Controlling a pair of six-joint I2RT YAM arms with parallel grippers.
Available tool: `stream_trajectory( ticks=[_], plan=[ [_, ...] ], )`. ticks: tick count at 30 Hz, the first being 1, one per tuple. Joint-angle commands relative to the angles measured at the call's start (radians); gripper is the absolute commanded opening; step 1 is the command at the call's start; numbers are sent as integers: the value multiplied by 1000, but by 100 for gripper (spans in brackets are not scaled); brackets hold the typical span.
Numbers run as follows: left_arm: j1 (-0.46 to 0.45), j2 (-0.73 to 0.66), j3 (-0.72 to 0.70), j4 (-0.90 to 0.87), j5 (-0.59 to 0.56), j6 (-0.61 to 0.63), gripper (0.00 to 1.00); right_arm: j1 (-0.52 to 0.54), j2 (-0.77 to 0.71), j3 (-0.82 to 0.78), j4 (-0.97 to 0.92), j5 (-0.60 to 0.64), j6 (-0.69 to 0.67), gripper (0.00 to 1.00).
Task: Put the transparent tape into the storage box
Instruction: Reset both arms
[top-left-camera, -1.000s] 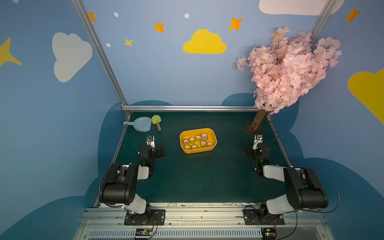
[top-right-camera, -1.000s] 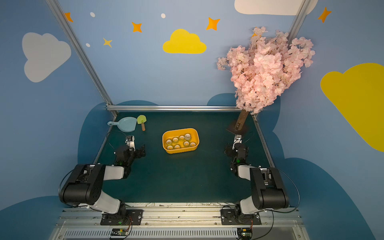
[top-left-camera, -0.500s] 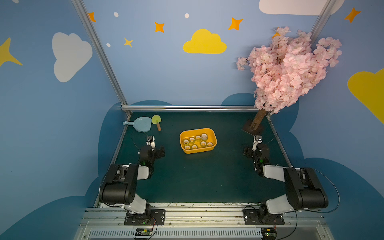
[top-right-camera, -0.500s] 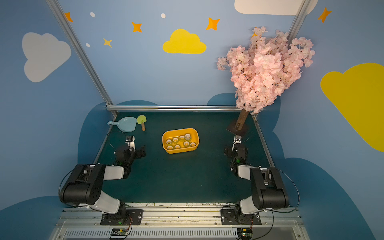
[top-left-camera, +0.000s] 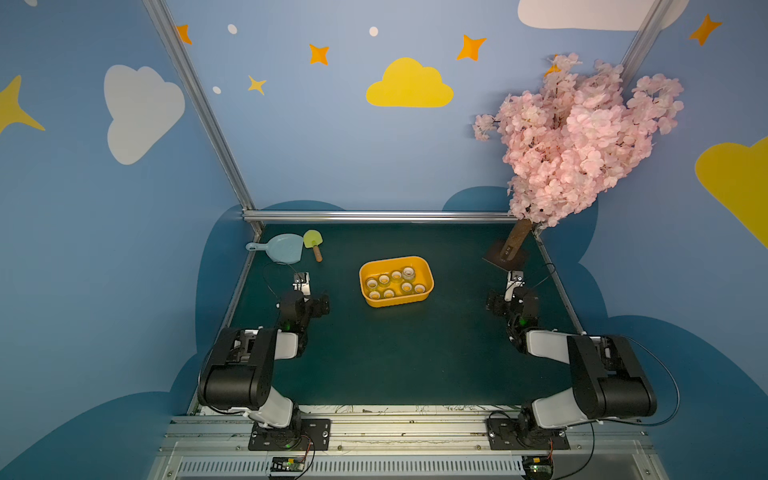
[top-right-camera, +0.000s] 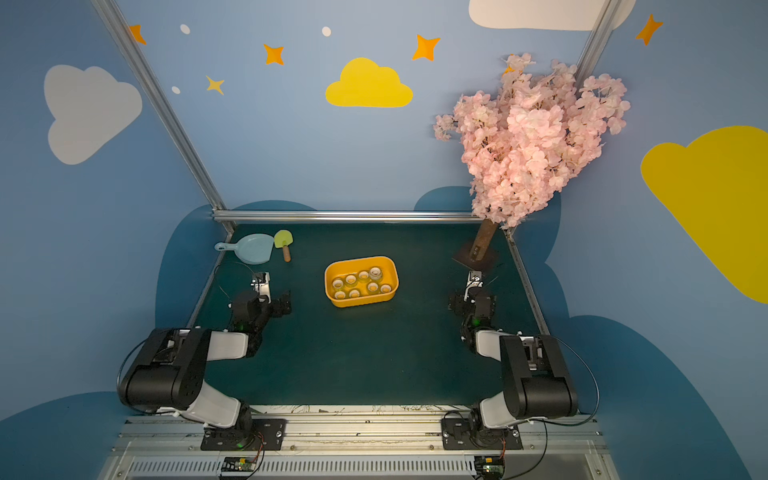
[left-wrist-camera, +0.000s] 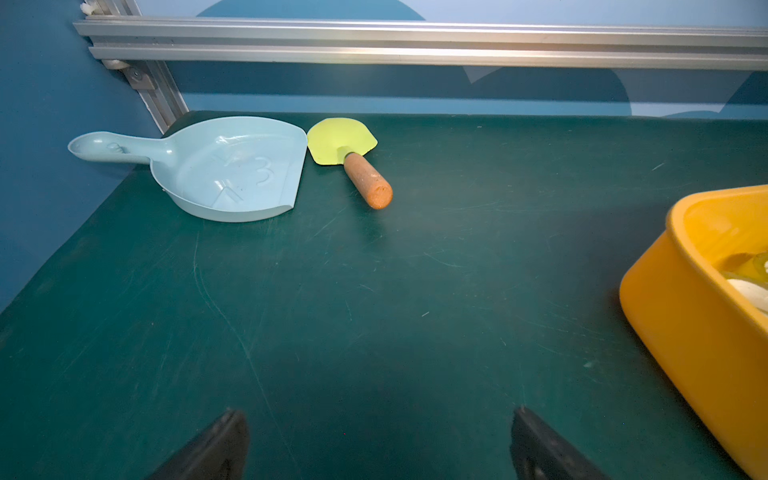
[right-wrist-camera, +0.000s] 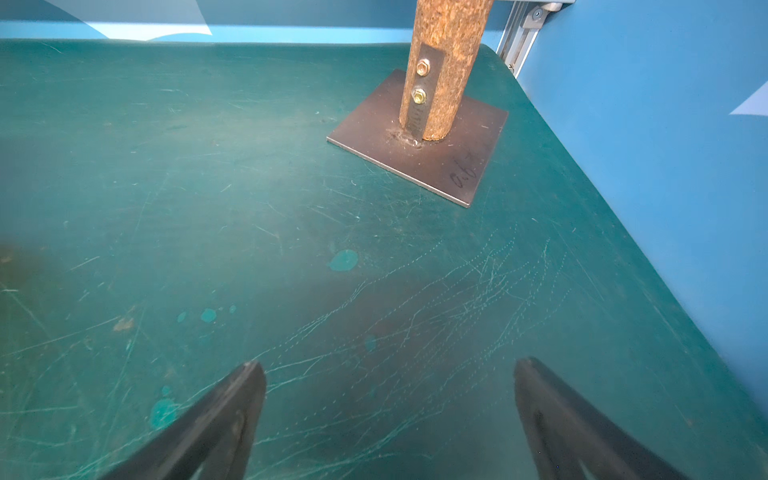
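Observation:
The storage box (top-left-camera: 397, 301) (top-right-camera: 361, 302) is an orange-yellow tub at the middle of the green mat, and several rolls of transparent tape (top-left-camera: 409, 273) (top-right-camera: 375, 273) lie inside it. My left gripper (top-left-camera: 302, 286) (top-right-camera: 262, 286) rests low to the left of the box, open and empty. In the left wrist view its gripper (left-wrist-camera: 378, 440) frames bare mat, with the box wall (left-wrist-camera: 685, 332) off to one side. My right gripper (top-left-camera: 513, 286) (top-right-camera: 474, 286) (right-wrist-camera: 388, 399) sits to the right of the box, open over bare mat.
A pale blue dustpan (top-left-camera: 284, 248) (left-wrist-camera: 232, 170) and a small green trowel with a cork handle (top-left-camera: 313, 243) (left-wrist-camera: 353, 162) lie at the back left. A pink blossom tree on a metal base plate (top-left-camera: 505, 257) (right-wrist-camera: 424, 141) stands at the back right, just beyond my right gripper.

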Motion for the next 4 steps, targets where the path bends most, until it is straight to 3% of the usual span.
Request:
stream_trajectory(
  ticks=[1, 4],
  plan=[
    [4, -15, 8, 0, 10, 5, 100, 1, -16, 10, -13, -5, 1, 99],
    [4, -17, 5, 3, 10, 5, 100, 1, -16, 11, -14, -6, 1, 98]
  ],
)
